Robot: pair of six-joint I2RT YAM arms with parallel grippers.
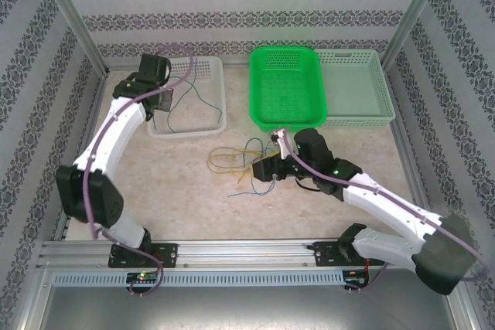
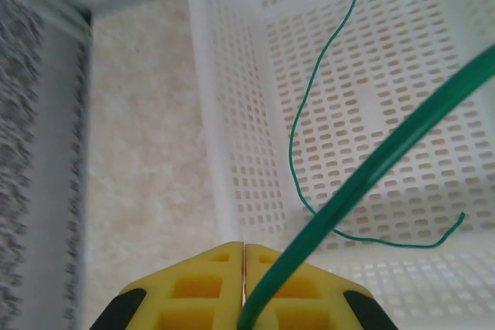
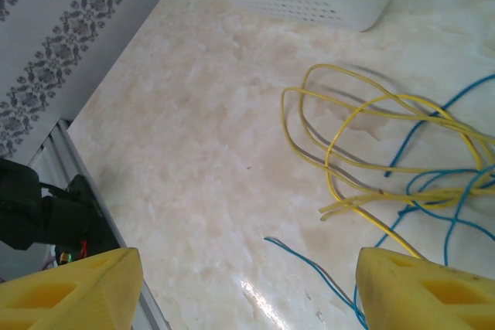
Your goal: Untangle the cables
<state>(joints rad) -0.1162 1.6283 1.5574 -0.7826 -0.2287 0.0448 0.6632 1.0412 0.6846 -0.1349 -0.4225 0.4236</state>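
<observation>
My left claw (image 2: 244,268) is shut tight on the green cable (image 2: 363,174). It hangs over the white basket (image 2: 232,152), close to the basket's side wall. The far part of that cable lies down on the basket floor. I think my job now is to let it go in there. To do that well, I should move a bit more to the middle of the basket first. Then, when I open up, the cable should not flop over the wall.

My right claw (image 3: 247,287) is wide open and holds nothing. It hovers above the tabletop (image 3: 201,137), just beside the messy pile. In that pile the yellow cable (image 3: 348,205) makes big loops, and the blue cable (image 3: 305,260) crosses over and under it.

I should pick only one cable there. The yellow ends stick out toward me, so that looks like a good spot to pinch. I should pull slowly and away from the pile. If the blue one comes along too, I should stop.
</observation>
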